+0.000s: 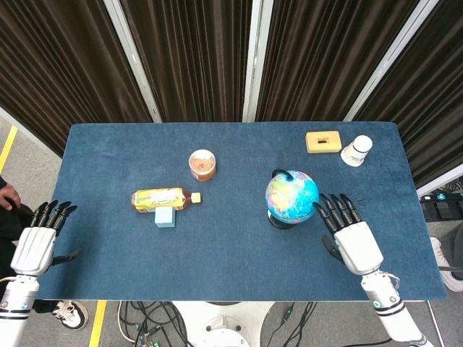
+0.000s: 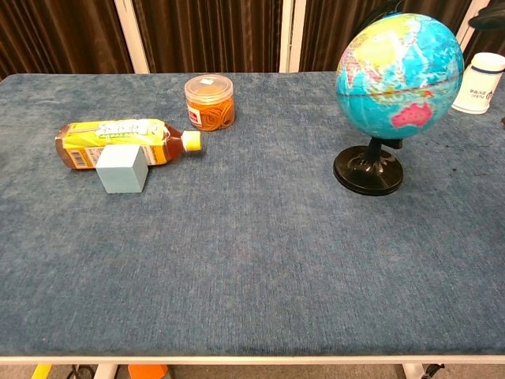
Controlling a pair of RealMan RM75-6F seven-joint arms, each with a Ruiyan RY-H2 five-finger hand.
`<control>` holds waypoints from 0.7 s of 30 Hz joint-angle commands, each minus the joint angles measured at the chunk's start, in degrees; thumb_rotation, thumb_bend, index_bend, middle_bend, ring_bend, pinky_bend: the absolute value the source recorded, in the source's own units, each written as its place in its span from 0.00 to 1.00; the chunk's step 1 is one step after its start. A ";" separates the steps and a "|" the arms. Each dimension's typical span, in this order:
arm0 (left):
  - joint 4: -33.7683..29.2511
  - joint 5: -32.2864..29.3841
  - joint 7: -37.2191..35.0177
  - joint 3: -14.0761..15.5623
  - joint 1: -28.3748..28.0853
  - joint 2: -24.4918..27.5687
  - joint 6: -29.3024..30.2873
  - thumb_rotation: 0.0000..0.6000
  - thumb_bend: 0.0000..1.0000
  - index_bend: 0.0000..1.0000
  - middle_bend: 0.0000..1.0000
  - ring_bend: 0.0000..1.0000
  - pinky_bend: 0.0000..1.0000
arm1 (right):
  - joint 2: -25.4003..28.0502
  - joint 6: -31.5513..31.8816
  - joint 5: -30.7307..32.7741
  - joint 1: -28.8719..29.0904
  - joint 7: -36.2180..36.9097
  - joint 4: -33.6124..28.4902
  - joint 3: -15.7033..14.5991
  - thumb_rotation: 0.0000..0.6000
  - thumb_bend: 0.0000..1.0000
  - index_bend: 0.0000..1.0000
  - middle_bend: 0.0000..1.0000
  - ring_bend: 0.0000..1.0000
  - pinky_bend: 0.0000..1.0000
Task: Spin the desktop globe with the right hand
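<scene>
The blue plastic desktop globe on its black stand (image 1: 291,197) sits right of table centre, with the right hand (image 1: 350,235) just beside it, fingers spread, holding nothing. It's probably light and slick with a tippy base, so 1 gentle sideways brush near the equator beats gripping it.

My right hand (image 1: 349,235) lies flat and palm-down with its fingers (image 1: 334,210) stretched forward and slightly apart, while my left hand (image 1: 40,237) hovers open, fingers extended, holding nothing.
</scene>
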 commanded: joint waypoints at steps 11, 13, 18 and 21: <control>0.29 -0.12 -0.22 0.00 0.07 -0.14 -0.04 1.00 0.04 0.15 0.11 0.03 0.05 | -0.65 -3.59 1.68 0.76 -0.80 -0.06 -0.56 1.00 0.36 0.00 0.00 0.00 0.00; 0.35 -0.13 -0.29 0.00 0.10 -0.16 -0.02 1.00 0.04 0.15 0.11 0.03 0.05 | -0.54 -4.17 2.65 0.81 -0.67 0.15 -0.33 1.00 0.36 0.00 0.00 0.00 0.00; 0.42 -0.12 -0.33 0.05 0.12 -0.21 -0.06 1.00 0.04 0.15 0.11 0.03 0.05 | -0.18 -5.61 5.90 0.65 -0.65 0.56 0.42 1.00 0.36 0.00 0.00 0.00 0.00; 0.45 -0.11 -0.34 0.05 0.09 -0.23 -0.14 1.00 0.04 0.15 0.11 0.03 0.05 | 0.17 -5.99 8.86 -0.01 -0.91 0.87 1.14 1.00 0.36 0.00 0.00 0.00 0.00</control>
